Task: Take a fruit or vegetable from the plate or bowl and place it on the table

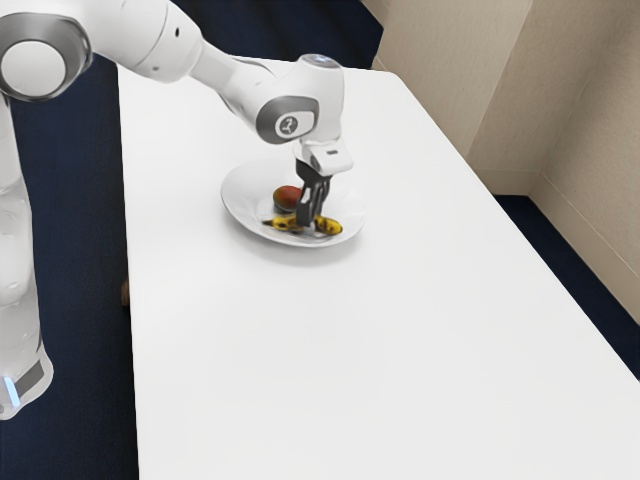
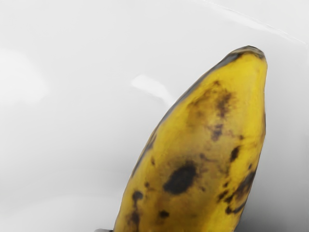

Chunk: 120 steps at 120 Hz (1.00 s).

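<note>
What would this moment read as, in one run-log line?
pincer at banana | banana and reddish fruit in plate | grip unclear | move to table not done

glossy, smooth plate [image 1: 238,198] w/ bright highlights; smooth, semi-matt banana [image 2: 198,145] skin; smooth matt surface [image 1: 300,370]; white arm [image 1: 145,35] w/ smooth, plastic-looking, semi-gloss casing.

Support: table [image 1: 300,350], long, matte white top, straight edges, rounded corner at the exterior view's upper right. Directly on it: one round white plate [image 1: 232,203], glossy, raised rim, sitting upright toward the table's far end, well apart from both long edges. Faint grey shadow under the near rim.
</note>
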Each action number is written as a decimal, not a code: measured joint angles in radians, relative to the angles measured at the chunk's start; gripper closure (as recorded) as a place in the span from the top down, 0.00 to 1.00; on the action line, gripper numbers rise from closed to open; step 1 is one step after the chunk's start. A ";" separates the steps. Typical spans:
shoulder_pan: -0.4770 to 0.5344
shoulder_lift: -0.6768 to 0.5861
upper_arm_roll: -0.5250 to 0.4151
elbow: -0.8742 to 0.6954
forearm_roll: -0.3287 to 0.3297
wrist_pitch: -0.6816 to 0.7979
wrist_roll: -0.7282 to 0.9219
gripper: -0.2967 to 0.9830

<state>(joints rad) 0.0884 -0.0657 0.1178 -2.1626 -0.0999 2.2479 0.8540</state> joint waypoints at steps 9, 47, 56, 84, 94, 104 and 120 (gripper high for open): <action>-0.019 -0.026 0.000 0.008 0.000 0.001 0.005 0.38; -0.318 0.183 -0.003 0.456 0.007 0.031 -0.025 0.35; -0.382 0.214 -0.003 0.486 0.007 0.035 -0.046 0.34; -0.407 0.193 0.000 0.490 -0.067 0.034 -0.096 0.67; -0.393 0.184 0.007 0.493 -0.122 0.071 -0.121 0.71; -0.344 0.143 0.010 0.483 -0.158 0.103 -0.252 0.74; -0.191 0.028 0.002 0.522 -0.133 -0.123 -0.759 0.76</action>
<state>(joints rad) -0.1026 -0.0373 0.1199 -1.6405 -0.2327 2.1249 0.0947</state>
